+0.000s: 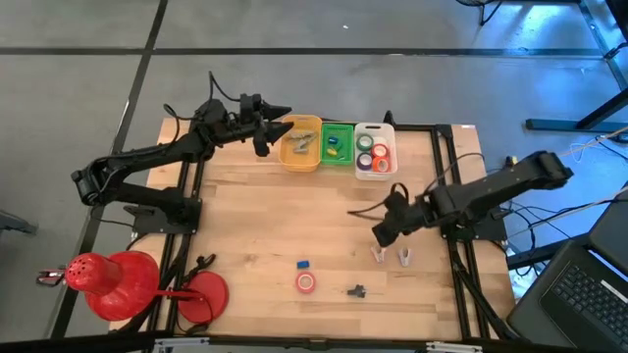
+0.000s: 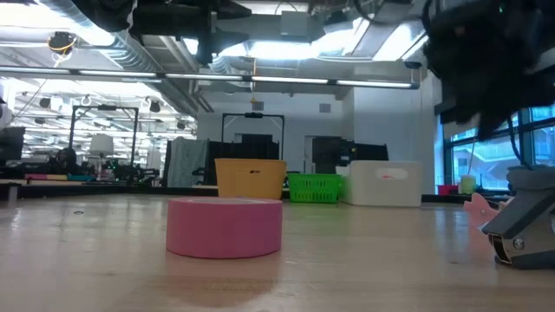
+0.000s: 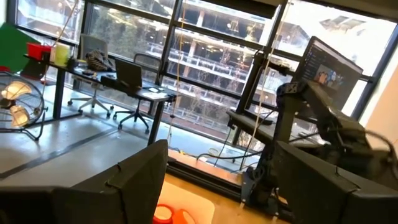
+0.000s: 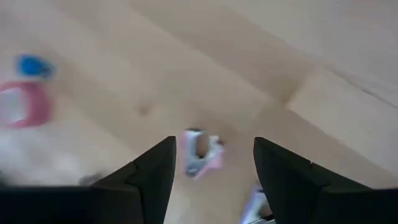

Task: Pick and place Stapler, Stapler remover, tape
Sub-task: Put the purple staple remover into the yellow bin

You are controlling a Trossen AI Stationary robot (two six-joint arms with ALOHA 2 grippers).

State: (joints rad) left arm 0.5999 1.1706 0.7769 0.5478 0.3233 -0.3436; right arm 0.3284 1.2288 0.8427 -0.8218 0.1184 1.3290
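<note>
Two small pink-and-white stapler removers lie on the table near its right side. My right gripper hovers open just above them; in its wrist view one remover lies on the wood below the gap between the fingers, untouched. A pink tape roll lies flat near the front edge, with a small blue thing and a small dark thing beside it. My left gripper is open and empty, held high beside the yellow bin.
Three bins stand in a row at the far edge: yellow, green and white, the white one holding several tape rolls. Large red round things sit at the front left corner. Bare wood spans the table's middle.
</note>
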